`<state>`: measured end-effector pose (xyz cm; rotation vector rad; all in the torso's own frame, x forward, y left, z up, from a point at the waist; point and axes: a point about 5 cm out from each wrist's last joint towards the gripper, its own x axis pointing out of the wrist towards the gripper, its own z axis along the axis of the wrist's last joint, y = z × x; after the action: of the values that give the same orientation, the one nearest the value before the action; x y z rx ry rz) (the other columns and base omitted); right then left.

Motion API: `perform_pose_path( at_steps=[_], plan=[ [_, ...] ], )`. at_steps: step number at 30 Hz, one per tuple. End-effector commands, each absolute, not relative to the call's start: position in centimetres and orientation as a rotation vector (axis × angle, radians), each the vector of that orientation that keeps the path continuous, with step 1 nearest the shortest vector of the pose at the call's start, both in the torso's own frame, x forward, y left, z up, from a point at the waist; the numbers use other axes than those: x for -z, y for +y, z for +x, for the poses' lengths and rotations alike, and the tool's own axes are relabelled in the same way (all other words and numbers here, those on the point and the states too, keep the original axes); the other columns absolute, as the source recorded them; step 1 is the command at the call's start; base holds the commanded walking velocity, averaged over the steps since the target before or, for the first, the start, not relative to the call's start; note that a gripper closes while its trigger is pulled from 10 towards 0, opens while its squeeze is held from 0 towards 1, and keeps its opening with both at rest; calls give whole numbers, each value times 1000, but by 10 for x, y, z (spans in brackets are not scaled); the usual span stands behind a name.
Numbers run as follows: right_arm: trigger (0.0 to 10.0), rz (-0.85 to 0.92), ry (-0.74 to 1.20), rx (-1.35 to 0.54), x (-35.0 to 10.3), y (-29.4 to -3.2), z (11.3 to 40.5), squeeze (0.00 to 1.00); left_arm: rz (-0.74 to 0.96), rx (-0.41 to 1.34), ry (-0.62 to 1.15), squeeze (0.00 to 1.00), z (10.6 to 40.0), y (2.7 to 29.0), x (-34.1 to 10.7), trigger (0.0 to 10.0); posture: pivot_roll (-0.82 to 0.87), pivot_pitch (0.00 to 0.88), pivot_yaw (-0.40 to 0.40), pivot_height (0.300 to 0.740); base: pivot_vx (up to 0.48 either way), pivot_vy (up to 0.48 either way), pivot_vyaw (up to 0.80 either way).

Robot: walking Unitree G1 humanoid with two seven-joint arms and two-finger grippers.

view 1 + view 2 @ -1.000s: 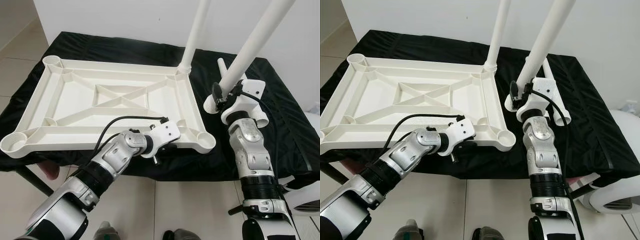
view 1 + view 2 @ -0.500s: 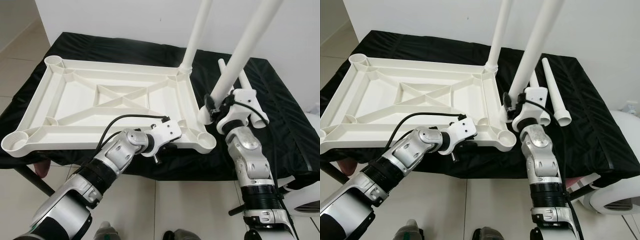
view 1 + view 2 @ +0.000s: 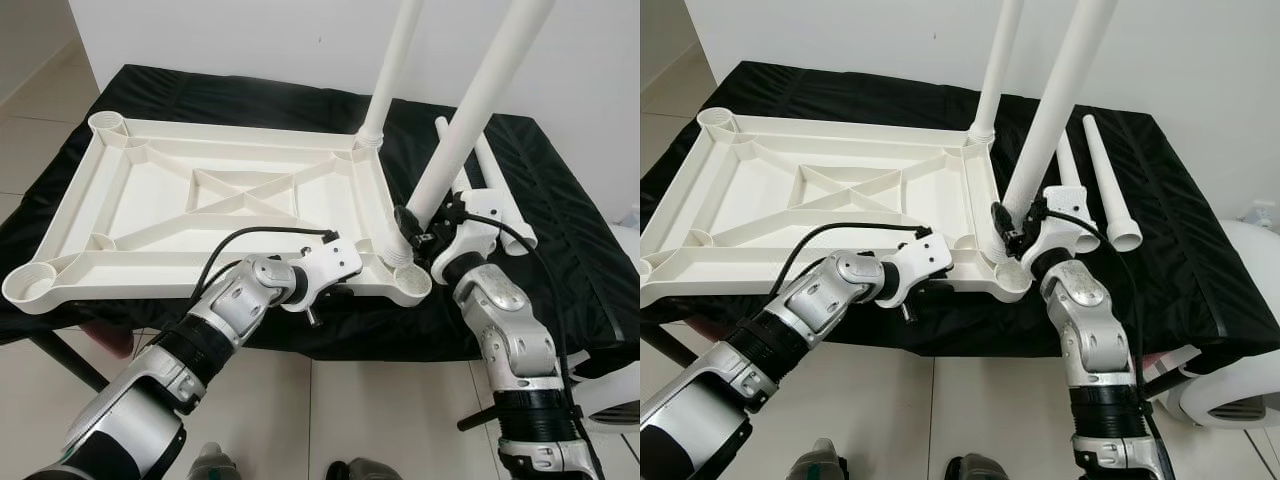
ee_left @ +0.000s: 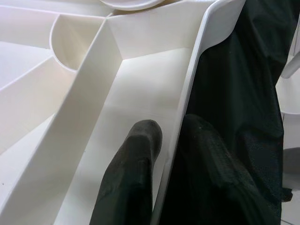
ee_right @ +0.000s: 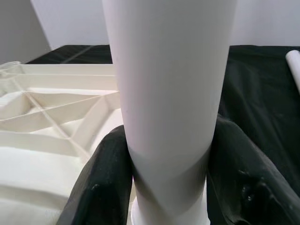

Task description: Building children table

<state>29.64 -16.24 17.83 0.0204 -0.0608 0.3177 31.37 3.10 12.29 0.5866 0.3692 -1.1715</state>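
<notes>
A white children's tabletop (image 3: 200, 262) lies upside down on a black cloth. One white leg (image 3: 392, 70) stands in its far right corner socket. My right gripper (image 3: 420, 228) is shut on a second white leg (image 3: 470, 110), held tilted. That leg's lower end sits just at the near right corner socket (image 3: 412, 283). In the right wrist view both fingers (image 5: 101, 187) clasp the leg (image 5: 168, 93). My left gripper (image 3: 335, 290) is shut on the tabletop's near rim (image 4: 187, 89), one finger (image 4: 136, 159) inside and one outside.
Two loose white legs (image 3: 1108, 185) lie on the cloth to the right of the tabletop. A white wall stands close behind. A white rounded object (image 3: 620, 390) sits on the tiled floor at the right. The cloth's front edge (image 3: 380, 345) is near my arms.
My right gripper has carried the leg left and down, from over the cloth to the near right corner socket. The left gripper stays on the rim.
</notes>
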Motion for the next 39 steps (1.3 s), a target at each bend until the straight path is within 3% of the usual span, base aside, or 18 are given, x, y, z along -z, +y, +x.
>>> perform_pose_path(
  at_steps=[1,12,26,39],
  plan=[
    [10000,31,-70,-311,-182,-168,295,0,607,1163,416,0,316,36,-116,10000,13,41,-62,740,0,0,0],
    [10000,106,-122,-302,-192,-167,298,0,596,1091,451,0,321,58,-111,10000,23,48,-62,740,0,0,0],
    [10000,103,-128,-305,-193,-170,296,0,579,953,515,0,322,107,-105,10000,19,37,-60,740,0,0,0],
    [10000,94,-132,-320,-195,-168,298,0,545,910,495,0,318,108,-108,10000,21,28,-69,740,0,0,0]
  ],
)
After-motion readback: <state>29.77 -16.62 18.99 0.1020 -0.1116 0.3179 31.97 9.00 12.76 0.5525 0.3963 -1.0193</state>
